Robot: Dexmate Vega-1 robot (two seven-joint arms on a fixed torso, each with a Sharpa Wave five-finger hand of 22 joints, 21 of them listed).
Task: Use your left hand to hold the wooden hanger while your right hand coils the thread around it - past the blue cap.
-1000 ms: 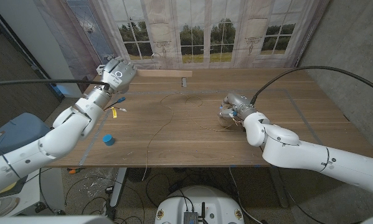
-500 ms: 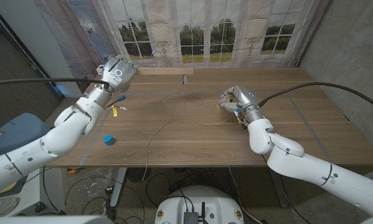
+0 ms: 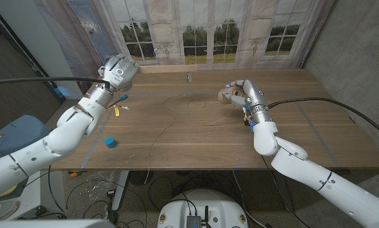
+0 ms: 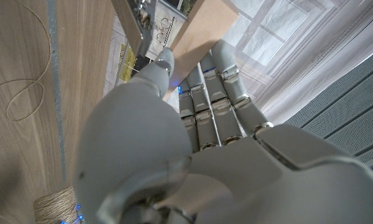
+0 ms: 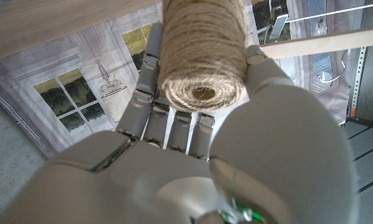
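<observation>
The wooden hanger (image 3: 167, 72) is held up above the table's far edge, its metal clip (image 3: 188, 77) near its right end. My left hand (image 3: 116, 71) grips the hanger's left end, fingers laid along the wood (image 4: 198, 37). My right hand (image 3: 247, 95) holds a spool of tan thread (image 3: 226, 96), clasped between the thumb and the fingers (image 5: 202, 50), to the right of the clip. Loose thread (image 3: 167, 117) loops across the table's middle and trails over the near edge. The blue cap (image 3: 110, 142) sits near the front left.
Small yellow-tagged bits (image 3: 118, 111) lie beside my left forearm. A black cable (image 3: 37, 81) runs in from the left. A printed window backdrop (image 3: 208, 31) hangs just behind the table's far edge. A concrete wall (image 3: 360, 57) is on the right.
My right hand has carried the spool away from the table's middle toward the far edge, nearer the hanger's clip. The left hand has stayed on the hanger.
</observation>
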